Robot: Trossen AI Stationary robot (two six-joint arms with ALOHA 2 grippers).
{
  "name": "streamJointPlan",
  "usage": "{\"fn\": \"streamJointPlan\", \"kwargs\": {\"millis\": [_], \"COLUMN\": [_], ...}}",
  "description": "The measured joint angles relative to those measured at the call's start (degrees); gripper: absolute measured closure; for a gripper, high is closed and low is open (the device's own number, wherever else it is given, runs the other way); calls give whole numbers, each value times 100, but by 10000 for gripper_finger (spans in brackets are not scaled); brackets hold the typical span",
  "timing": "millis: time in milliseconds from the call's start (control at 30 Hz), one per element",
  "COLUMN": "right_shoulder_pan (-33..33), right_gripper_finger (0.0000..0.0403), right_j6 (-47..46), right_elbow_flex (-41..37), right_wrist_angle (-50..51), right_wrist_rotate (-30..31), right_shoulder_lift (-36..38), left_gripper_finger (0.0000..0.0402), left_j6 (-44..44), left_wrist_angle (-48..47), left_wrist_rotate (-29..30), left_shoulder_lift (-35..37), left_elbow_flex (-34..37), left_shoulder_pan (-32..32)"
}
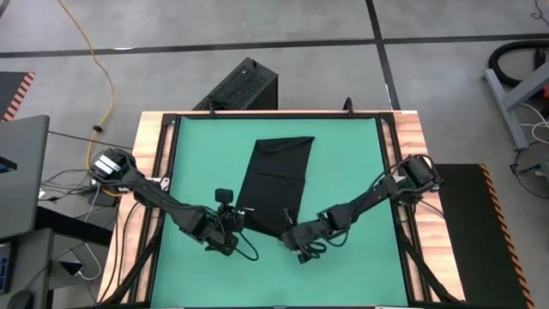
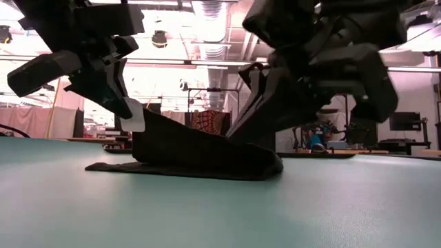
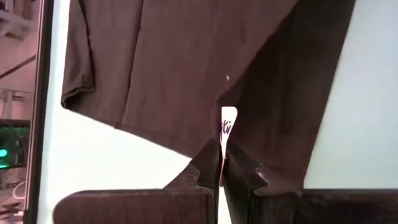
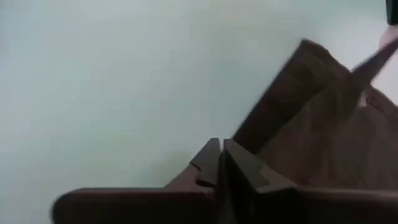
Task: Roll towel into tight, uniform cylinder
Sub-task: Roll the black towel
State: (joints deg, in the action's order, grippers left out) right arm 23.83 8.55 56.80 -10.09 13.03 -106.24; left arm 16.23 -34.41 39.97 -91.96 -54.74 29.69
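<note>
The black towel (image 1: 279,176) lies as a long strip on the green mat (image 1: 352,163), running from the far middle toward the near edge. Its far part rests flat. Its near end is raised off the mat (image 2: 186,148). A small white tag (image 3: 228,118) sits at the near corner. My left gripper (image 1: 240,225) is shut at that corner, and my right gripper (image 1: 289,236) is shut at the other near corner. In the low view both grippers come down onto the raised end. My left gripper (image 3: 222,163) pinches the towel's near corner at the white tag (image 3: 225,138) between its two fingers, slanting down from the near left. That corner is lifted clear of the mat and the cloth slopes down from it. My right gripper (image 4: 219,155) is shut at the towel's other near corner (image 4: 249,138), slanting down from the near right. Its own fingers hide how much cloth lies between them. That edge stands raised as a fold (image 2: 272,164) just above the mat.
A black frame (image 1: 154,137) borders the mat on all sides. A black ribbed box (image 1: 244,86) stands on the floor beyond the far edge. Bare green mat lies to the left and right of the towel and along the near edge.
</note>
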Motion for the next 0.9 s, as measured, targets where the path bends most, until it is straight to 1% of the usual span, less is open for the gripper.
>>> {"fn": "streamJointPlan", "kwargs": {"millis": [100,300,400,533,667,767,900], "right_shoulder_pan": [56,132,159,129,186,287,402], "right_gripper_finger": [393,393,397,399,399,399,399], "right_j6": [-19,-211,-225,-212,-227,-158,-124], "right_elbow_flex": [2,2,62,412,761,849,848], "right_wrist_angle": [91,145,145,540,915,1037,1195], "right_wrist_rotate": [80,108,274,377,530,736,1298], "right_shoulder_lift": [2,-8,-216,-637,-823,-809,-626], "left_gripper_finger": [401,401,401,401,401,401,401], "left_j6": [-7,-54,-72,-92,-191,-204,-201], "left_wrist_angle": [115,146,146,144,161,173,193], "left_wrist_rotate": [37,133,129,124,108,97,95], "left_shoulder_lift": [0,0,0,2,2,2,2], "left_elbow_flex": [-2,-2,-2,-1,0,0,0], "left_shoulder_pan": [-13,-27,-71,-145,-157,-155,-155]}}
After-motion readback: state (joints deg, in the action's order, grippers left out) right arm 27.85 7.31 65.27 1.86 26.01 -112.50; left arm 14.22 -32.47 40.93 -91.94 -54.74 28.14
